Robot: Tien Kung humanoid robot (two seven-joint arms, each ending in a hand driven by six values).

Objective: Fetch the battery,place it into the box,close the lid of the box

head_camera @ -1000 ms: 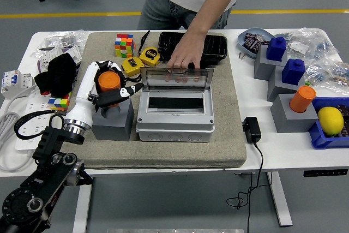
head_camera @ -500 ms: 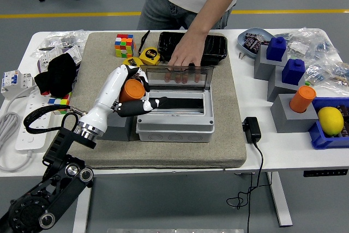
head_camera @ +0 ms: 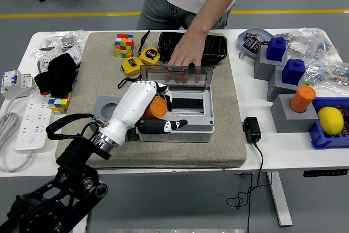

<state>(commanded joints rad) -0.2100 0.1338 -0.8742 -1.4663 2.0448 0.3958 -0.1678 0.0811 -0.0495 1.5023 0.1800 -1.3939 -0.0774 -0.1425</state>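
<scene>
The left hand (head_camera: pixel 152 110) is curled around the orange battery (head_camera: pixel 156 108), holding it over the left edge of the open grey box (head_camera: pixel 177 118). A person's hand (head_camera: pixel 185 58) at the far side props the clear lid (head_camera: pixel 175 75) upright. The empty grey holder block (head_camera: pixel 106 108) sits just left of the box.

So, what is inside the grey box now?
The grey box shows a dark recess; nothing lies there visibly. Its left part is covered by the left hand holding the orange battery.
</scene>
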